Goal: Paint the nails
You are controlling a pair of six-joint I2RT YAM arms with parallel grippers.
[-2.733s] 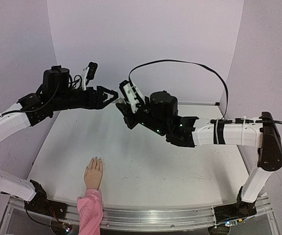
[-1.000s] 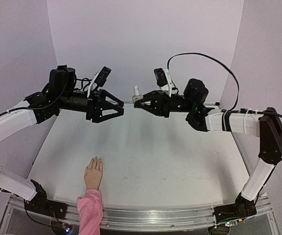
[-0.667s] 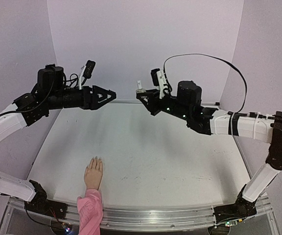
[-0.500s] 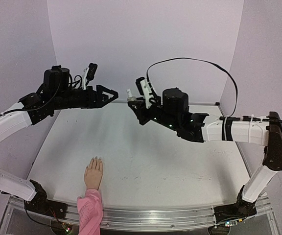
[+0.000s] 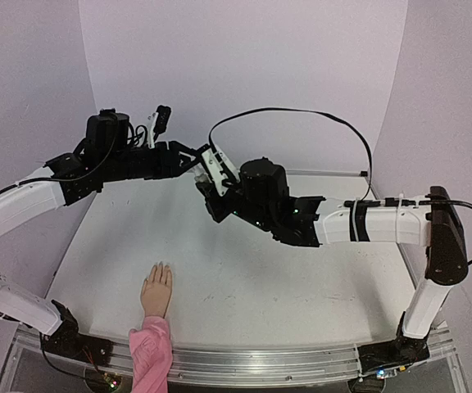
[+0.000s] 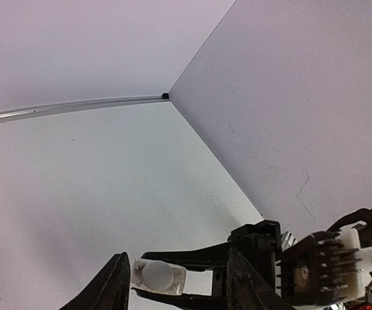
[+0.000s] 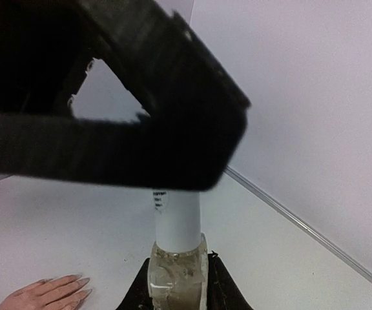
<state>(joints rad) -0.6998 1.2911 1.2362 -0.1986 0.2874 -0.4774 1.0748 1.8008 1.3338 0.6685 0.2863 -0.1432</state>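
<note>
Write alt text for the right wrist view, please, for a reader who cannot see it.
A small white bottle stands upright in the jaws of the right gripper, its top hidden behind the dark, blurred left gripper. A mannequin hand lies flat on the white table at lower left.

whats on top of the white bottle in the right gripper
The left gripper straddles the top end of the white bottle. In the right wrist view that gripper covers the upper part, so only the lower part of the cap shows there.

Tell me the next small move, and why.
Probably close the left end effector on the cap of the bottle: the cap sits between its open fingers, a gap on one side, while the right end effector grips the bottle's base.
</note>
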